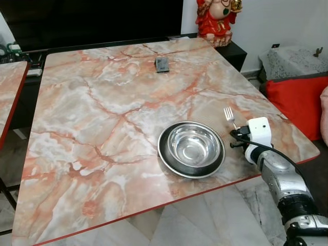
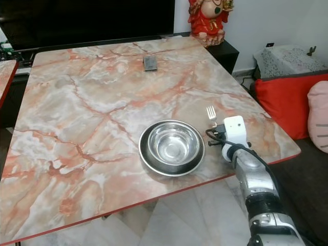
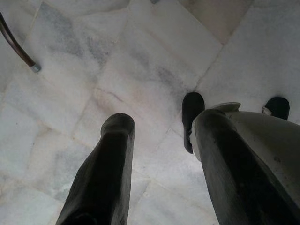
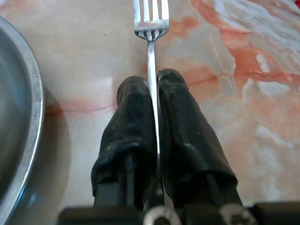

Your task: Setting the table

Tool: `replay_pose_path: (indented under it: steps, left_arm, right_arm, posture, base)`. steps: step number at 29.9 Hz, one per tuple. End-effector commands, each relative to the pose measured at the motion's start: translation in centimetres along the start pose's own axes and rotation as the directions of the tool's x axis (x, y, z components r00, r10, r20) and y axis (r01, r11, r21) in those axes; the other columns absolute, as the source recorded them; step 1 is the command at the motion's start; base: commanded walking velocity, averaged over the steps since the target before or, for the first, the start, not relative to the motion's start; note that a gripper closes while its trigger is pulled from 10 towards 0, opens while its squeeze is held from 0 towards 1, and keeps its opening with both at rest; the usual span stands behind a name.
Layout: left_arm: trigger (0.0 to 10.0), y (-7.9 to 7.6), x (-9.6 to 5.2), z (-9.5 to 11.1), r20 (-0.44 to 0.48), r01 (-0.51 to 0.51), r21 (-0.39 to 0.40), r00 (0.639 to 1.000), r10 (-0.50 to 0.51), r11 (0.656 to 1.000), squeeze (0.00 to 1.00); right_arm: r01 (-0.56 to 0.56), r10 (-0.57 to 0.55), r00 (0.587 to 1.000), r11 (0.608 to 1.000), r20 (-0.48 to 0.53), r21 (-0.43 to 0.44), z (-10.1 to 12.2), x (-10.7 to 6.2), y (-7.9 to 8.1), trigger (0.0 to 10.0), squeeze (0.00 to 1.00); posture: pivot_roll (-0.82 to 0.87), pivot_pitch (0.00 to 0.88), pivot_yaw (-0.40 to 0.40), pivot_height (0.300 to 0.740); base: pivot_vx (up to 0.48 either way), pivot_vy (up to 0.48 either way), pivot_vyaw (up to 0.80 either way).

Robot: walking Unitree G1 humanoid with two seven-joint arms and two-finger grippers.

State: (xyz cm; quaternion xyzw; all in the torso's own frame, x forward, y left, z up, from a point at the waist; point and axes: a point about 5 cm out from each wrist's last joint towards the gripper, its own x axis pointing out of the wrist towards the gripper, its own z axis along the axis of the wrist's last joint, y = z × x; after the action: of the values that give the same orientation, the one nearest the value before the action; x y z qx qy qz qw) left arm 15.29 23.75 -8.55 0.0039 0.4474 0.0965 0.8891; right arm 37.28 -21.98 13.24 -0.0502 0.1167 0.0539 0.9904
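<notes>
Right gripper (image 4: 153, 101) clenched a silver fork (image 4: 150, 28) at lower right, beside the steel bowl (image 1: 191, 148) on the marble table (image 1: 102, 118); left gripper (image 3: 159, 154) hung open over the floor.

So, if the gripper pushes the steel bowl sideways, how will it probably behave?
The bowl looks like thin polished metal, so it is probably light and would slide easily on the glossy table. It is wide, low and upright, so tipping seems unlikely. The right gripper, beside it, holds the fork.
</notes>
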Motion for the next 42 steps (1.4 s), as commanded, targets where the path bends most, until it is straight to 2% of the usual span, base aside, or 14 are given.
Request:
replay_pose_path:
  steps: [1, 4, 16, 29, 42]
  left_arm:
    - [10.0, 0.1, -0.2, -1.0, -0.031, 0.0, 0.025, 1.0, 0.001, 1.0, 0.0]
    - [10.0, 0.1, -0.3, -1.0, -0.031, 0.0, 0.028, 1.0, 0.0, 1.0, 0.0]
    - [10.0, 0.0, -0.2, -0.8, -0.02, 0.011, 0.053, 1.0, -0.009, 0.999, 0.0]
    - [10.0, 0.0, -0.2, -0.6, -0.006, 0.014, 0.076, 1.0, -0.014, 0.997, 0.0]
    - [10.0, 0.0, -0.2, -0.5, 0.002, 0.021, 0.092, 1.0, -0.021, 0.996, 0.0]
  right_arm:
    - [0.017, -0.017, 1.0, 1.0, 0.012, 0.003, 0.3, 0.2, -0.3, 10.0, 0.0]
    - [0.015, -0.015, 1.0, 0.999, 0.023, 0.035, 0.6, 0.5, -0.2, 10.0, 0.0]
    - [0.006, -0.008, 1.0, 0.999, 0.029, 0.052, 0.8, 1.2, 0.6, 10.0, 0.0]
    - [0.004, -0.004, 1.0, 0.998, -0.009, 0.062, -0.5, 1.4, 1.7, 10.0, 0.0]
    - [0.017, -0.016, 1.0, 0.998, -0.018, 0.068, -0.8, 1.3, 1.6, 10.0, 0.0]
  posture:
    - [-0.02, 0.156, -0.01, 0.74]
    - [-0.02, 0.159, -0.01, 0.74]
    - [0.0, 0.165, -0.006, 0.74]
    - [0.02, 0.17, 0.0, 0.74]
    - [0.02, 0.172, 0.003, 0.74]
  base:
    - [0.0, 0.0, 0.0]
    - [0.0, 0.0, 0.0]
    - [0.0, 0.0, 0.0]
    - [0.0, 0.0, 0.0]
    - [0.0, 0.0, 0.0]
